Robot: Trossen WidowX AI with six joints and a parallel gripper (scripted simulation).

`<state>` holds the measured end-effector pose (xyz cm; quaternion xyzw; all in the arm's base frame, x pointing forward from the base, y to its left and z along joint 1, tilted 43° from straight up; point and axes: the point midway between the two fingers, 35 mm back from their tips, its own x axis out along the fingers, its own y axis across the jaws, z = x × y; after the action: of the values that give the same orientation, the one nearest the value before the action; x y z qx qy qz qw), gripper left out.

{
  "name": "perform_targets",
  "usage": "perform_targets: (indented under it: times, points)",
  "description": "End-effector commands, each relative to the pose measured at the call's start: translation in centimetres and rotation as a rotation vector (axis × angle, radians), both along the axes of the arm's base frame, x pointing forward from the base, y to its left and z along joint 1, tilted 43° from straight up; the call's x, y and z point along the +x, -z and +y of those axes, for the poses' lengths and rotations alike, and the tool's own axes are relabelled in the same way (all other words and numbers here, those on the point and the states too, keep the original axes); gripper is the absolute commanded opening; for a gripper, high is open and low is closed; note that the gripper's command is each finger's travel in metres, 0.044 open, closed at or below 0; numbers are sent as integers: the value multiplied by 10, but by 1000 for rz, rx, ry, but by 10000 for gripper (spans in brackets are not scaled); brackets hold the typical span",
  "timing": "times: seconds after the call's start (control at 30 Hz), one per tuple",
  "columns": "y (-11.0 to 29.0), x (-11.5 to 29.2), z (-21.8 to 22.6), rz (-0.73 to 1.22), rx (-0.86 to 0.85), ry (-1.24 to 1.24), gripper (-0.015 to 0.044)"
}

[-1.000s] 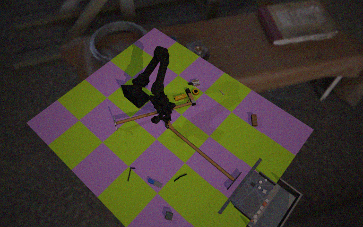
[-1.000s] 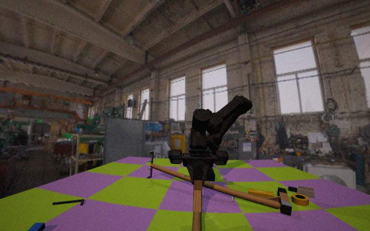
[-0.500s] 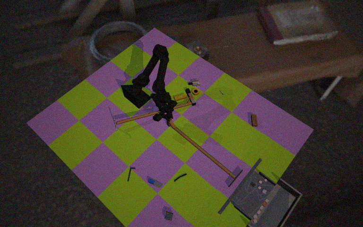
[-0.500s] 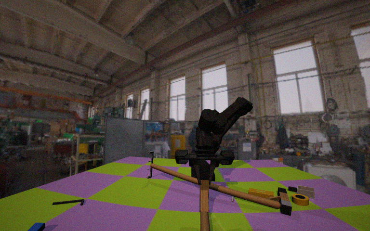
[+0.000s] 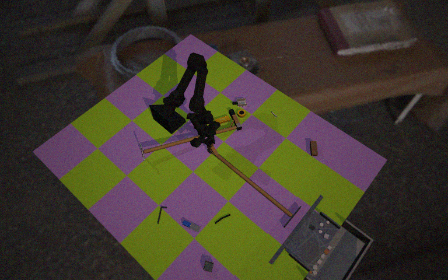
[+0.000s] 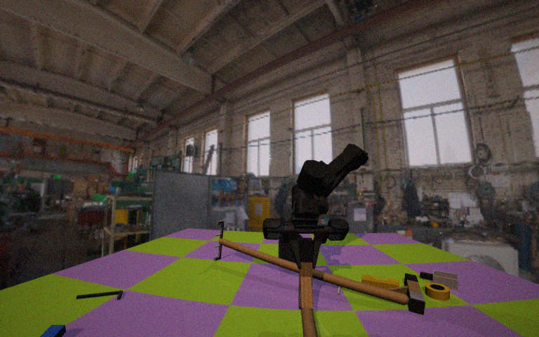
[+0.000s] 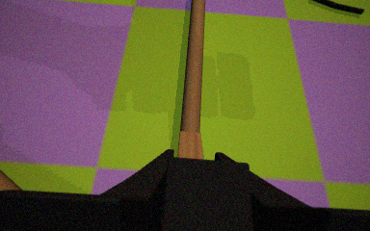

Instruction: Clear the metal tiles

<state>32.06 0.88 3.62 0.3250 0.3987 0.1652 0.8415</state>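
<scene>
My gripper [image 5: 210, 147] [image 6: 306, 264] [image 7: 194, 157] is shut on the handle end of the long scraper [image 5: 251, 183] [image 6: 306, 292] [image 7: 193, 87], a wooden pole running out toward the table's edge. Its dark blade [image 5: 292, 211] hangs a little above the table, just short of the near end of the steel bench plate [image 5: 298, 244]. Several small metal tiles [image 5: 326, 235] lie scattered on the plate, some in a row toward its far side. The catch box [image 5: 363, 237] sits beyond the plate, past the table's edge.
A second wooden-handled tool [image 5: 171, 143] [image 6: 262, 257] lies across the table under my arm. A hammer head [image 5: 235, 119] [image 6: 415, 295], yellow tape roll [image 5: 241, 112] [image 6: 437, 291] and orange block [image 5: 221, 119] lie near it. A brown block [image 5: 313, 147], a hex key [image 5: 160, 213] and small blocks lie scattered.
</scene>
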Motion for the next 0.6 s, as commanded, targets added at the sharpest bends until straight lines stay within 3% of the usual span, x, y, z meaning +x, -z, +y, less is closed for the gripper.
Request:
perform_targets:
  times: [0.0,0.57]
  points:
    - [-5,1,1,-9,-3,3,0]
    - [-10,22,4,-13,-3,-1,0]
